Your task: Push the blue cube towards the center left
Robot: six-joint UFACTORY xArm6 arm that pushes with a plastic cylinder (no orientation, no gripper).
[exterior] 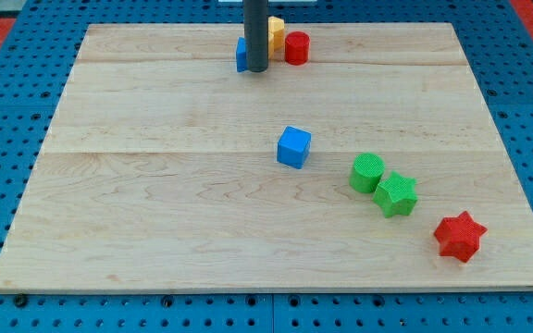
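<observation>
Red star (459, 237) is seen nearest the view's bottom right, green star (396, 193) and green cylinder (366, 173) beside it. Blue cube (294, 147) sits mid-desk (155, 185). My tip (256, 69) is planted at the view's top, touching another blue block (241, 55); no claw fitted.

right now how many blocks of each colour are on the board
blue: 2, a cube at centre and one partly behind my tip
green: 2, cylinder, star
red: 2, cylinder, star
yellow: 2
total: 8
</observation>
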